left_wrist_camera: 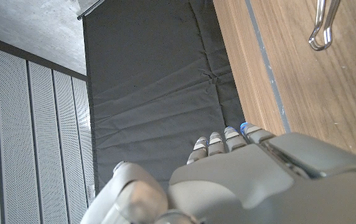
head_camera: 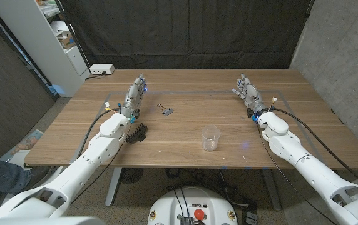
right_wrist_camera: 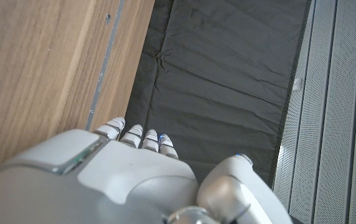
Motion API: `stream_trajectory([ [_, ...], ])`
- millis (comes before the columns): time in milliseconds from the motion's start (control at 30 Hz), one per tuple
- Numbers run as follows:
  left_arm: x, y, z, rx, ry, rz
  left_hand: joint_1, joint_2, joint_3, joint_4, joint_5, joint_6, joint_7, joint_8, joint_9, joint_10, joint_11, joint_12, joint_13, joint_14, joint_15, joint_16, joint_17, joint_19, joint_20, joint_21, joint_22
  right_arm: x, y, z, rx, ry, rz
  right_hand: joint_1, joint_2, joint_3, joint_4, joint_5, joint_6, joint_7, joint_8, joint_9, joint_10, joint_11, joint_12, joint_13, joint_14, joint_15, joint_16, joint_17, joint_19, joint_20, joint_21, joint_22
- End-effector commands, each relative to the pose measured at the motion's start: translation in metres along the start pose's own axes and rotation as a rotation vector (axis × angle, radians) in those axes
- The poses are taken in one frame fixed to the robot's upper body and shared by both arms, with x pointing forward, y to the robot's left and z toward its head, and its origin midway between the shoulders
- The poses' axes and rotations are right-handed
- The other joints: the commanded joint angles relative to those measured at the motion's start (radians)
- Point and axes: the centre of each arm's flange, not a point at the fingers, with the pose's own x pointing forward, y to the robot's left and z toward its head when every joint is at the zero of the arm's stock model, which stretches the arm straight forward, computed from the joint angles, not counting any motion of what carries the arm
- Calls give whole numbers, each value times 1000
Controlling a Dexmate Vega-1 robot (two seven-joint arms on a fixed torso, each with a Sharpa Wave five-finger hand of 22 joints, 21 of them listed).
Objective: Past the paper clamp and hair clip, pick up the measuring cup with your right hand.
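Meanwhile right hand (head_camera: 249,91) empty — measuring cup (head_camera: 210,138) untouched.

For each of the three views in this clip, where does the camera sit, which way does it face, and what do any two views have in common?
Head view: on the robot's head, looking down at the table with the measuring cup, paper clamp and hair clip; both arms, left hand and right hand show.
Left wrist view: on the left wrist, looking along the left hand's palm to the black curtain; clamp's handle at the edge.
Right wrist view: on the right wrist, looking along the right hand's palm.
Shared: both wrist views show the curtain and table edge.
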Motion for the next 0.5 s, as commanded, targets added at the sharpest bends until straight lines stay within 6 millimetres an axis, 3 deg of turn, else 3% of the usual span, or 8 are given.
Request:
stream_trajectory([
  [33,-1,1,1,13,12,-4,11,2,4,1,7,-11,-1,3,1,-5,-1,5,1,-28,-1,6,4,-51,1,4,3,1,2,1,2,-3,-1,9,-1,6,1,7,0,5,5,3,-1,9,5,4,1,4,4,5,7,0,6,3],
  [500,-1,-1,4,20,6,-4,11,4,2,-1,7,-12,-3,3,1,-6,-7,5,1,-29,-2,6,5,-57,12,3,3,-2,1,4,0,-19,-5,11,1,6,-1,8,3,-5,5,3,2,-2,4,4,5,-8,4,5,2,-2,5,4],
])
